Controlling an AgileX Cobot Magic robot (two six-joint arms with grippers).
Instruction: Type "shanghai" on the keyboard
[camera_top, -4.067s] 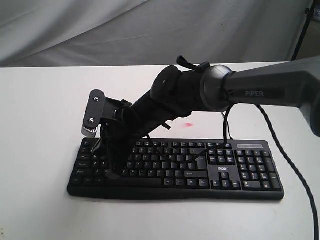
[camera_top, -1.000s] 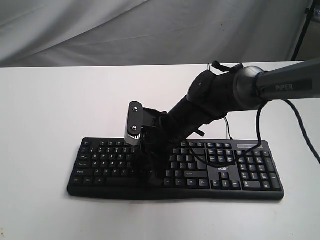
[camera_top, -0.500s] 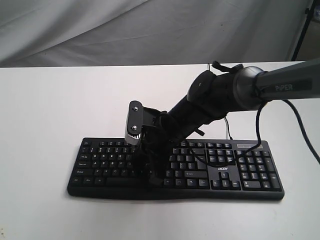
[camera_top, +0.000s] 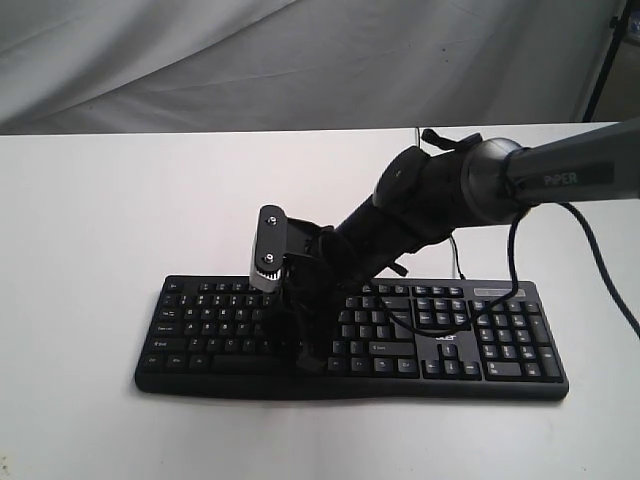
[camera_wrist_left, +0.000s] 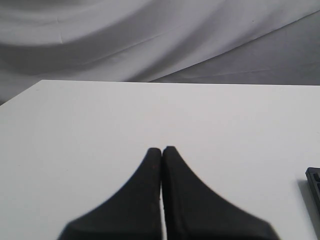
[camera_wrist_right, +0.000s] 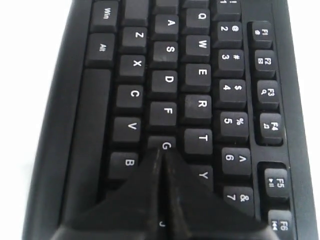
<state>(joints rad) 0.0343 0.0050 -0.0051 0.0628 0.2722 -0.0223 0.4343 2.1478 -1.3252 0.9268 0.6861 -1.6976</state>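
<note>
The keyboard (camera_top: 200, 325) lies toward 6 o'clock on the white table (camera_top: 90, 220). The right gripper (camera_wrist_right: 159, 152), fingers pressed together, points its tip at the G key (camera_wrist_right: 166, 145). The left gripper (camera_wrist_left: 161, 150), likewise closed, hangs over the tabletop.

Lighting here is soft, even and pretty bright. The white tabletop (camera_top: 90, 220) nearly blows out, and the wide black plastic keyboard (camera_top: 500, 350) throws only a thin, faint shadow along its front edge. The grey cloth backdrop (camera_top: 200, 60) sits dimmer. On the wrist cams the black right gripper (camera_wrist_right: 161, 156) and black left gripper (camera_wrist_left: 161, 150) go blurry close to the lens, but the key legends stay readable.
</note>
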